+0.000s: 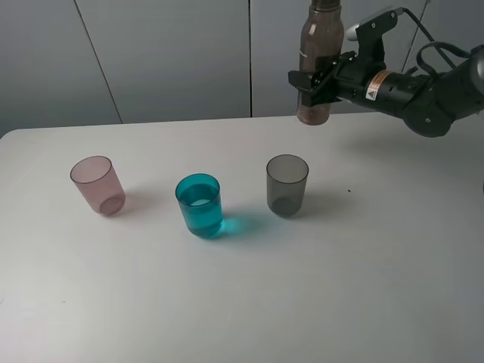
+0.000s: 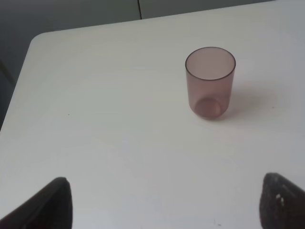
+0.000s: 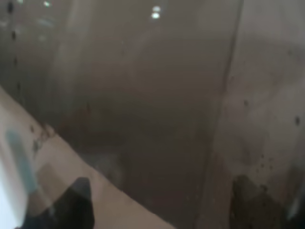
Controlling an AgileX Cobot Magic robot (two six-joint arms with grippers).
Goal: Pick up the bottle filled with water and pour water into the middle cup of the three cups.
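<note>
The smoky-brown bottle hangs upright above the back right of the table, with my right gripper shut on its lower body. Up close, the bottle fills the right wrist view. The three cups stand in a row on the table: pale pink on the left, the teal-blue middle cup, and smoky grey on the right. Liquid shows inside the teal cup. The bottle is behind and to the right of the grey cup. My left gripper is open, high over the table with the pink cup ahead of it.
The white table ends at a grey wall behind. Its left edge and rounded corner show in the left wrist view. The right arm reaches in from the right edge of the high view.
</note>
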